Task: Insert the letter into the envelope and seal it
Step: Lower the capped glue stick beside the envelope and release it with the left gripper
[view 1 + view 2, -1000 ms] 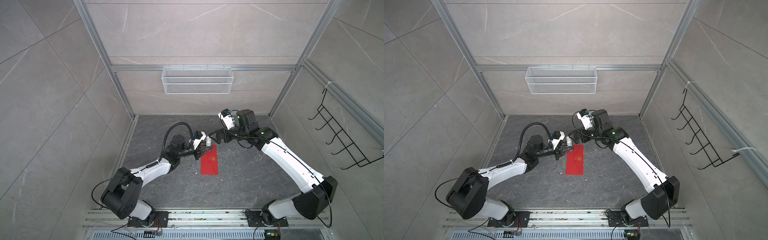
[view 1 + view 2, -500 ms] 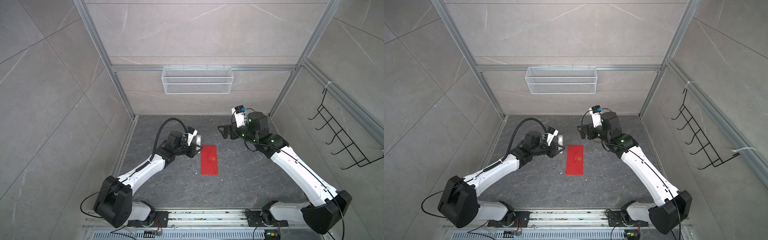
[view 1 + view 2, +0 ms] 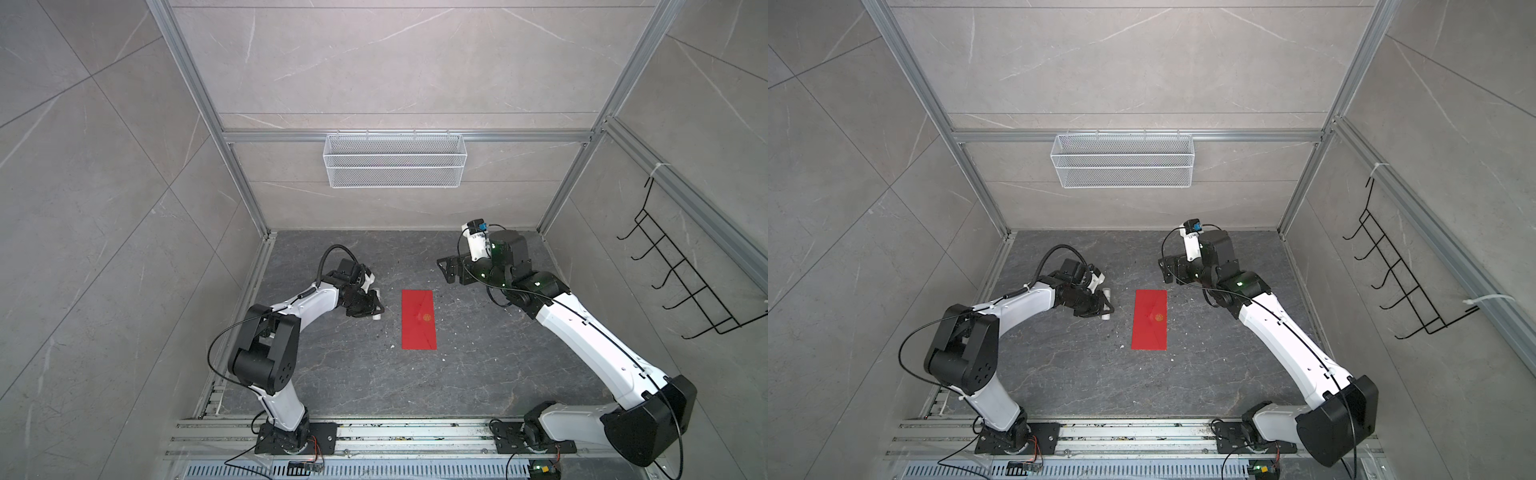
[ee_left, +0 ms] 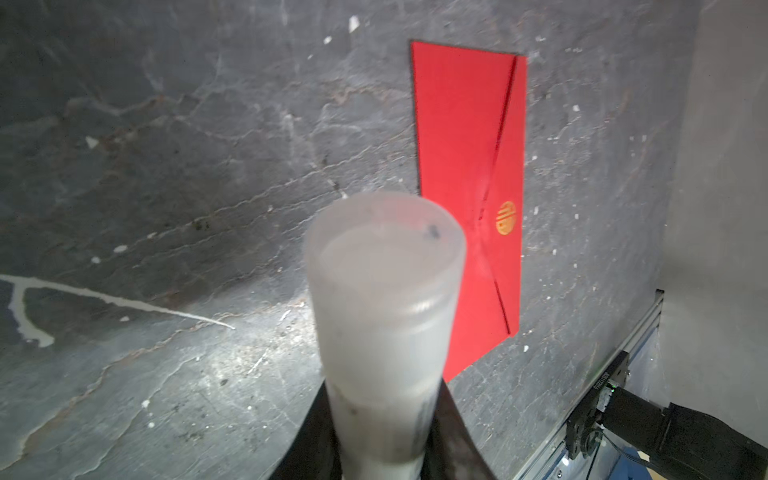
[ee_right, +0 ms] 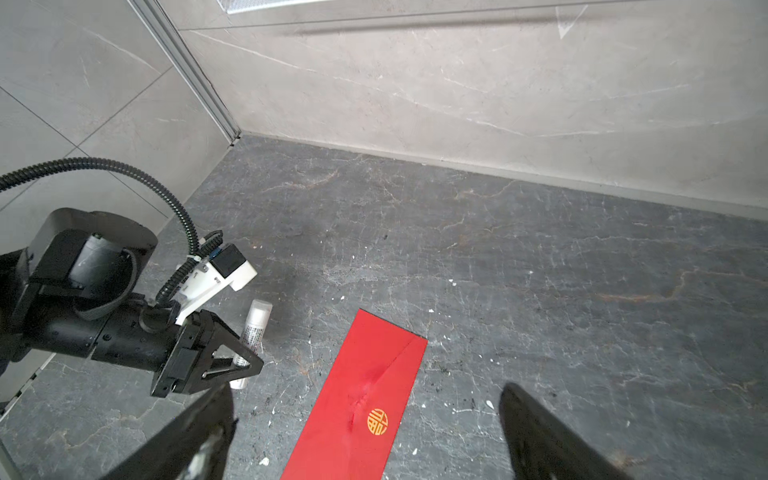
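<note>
- Gripping the glue stick (image 4: 384,291) in the left gripper (image 3: 370,305), beside the closed envelope (image 3: 418,320): sealing seemingly under way.
- Right gripper (image 3: 445,271) spread wide, empty.
- Next, likely: setting the glue stick down left of the envelope.

The envelope (image 4: 457,145) is showing a round gold emblem (image 4: 505,217), a stylised character, beside its flap tip. The glue stick (image 5: 252,332) is carrying a printed label, too small to read.

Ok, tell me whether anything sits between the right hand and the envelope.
Nothing visible does. The right hand is open, with only dark tabletop between it and the envelope. The glue stick sits in the left hand, on the envelope's other side.
</note>
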Robot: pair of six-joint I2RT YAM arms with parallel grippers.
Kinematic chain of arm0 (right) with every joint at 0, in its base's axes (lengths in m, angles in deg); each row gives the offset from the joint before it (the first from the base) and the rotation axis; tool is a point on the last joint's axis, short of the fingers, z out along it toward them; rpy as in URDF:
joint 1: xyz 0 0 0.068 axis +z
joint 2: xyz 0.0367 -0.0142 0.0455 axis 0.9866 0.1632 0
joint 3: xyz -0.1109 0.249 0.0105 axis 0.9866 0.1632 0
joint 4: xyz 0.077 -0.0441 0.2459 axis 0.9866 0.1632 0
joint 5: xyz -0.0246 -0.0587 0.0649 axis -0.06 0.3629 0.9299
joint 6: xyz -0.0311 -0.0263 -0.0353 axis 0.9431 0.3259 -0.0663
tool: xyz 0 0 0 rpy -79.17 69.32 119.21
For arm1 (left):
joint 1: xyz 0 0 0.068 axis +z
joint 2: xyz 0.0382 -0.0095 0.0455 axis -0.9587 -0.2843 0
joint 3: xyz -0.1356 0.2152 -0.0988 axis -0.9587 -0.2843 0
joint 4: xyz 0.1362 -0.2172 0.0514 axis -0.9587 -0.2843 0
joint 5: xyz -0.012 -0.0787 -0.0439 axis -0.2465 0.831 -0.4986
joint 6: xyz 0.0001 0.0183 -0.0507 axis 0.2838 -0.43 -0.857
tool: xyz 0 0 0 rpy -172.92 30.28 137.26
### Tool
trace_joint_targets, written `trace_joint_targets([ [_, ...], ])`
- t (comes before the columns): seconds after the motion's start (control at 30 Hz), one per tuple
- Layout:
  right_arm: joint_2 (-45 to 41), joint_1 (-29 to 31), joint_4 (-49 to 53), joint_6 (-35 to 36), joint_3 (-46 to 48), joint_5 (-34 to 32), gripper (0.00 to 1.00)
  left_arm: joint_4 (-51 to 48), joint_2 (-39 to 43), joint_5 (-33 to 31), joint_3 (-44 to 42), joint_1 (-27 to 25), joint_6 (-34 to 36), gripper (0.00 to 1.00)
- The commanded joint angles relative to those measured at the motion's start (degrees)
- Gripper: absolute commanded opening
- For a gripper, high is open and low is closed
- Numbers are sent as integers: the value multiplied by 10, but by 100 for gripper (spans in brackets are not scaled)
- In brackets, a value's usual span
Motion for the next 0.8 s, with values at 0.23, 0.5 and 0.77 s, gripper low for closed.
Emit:
trace_joint_targets([
  [0.23,-15,-14,-1,13,26,-11,99,-80,-65,-40,60,12,23,4],
  [0.5,-15,-25,-5,17,36,-3,99,-87,-82,-54,66,13,21,24],
  [0.77,-19,-34,-6,18,48,1,99,-75,-87,-53,58,13,11,35],
])
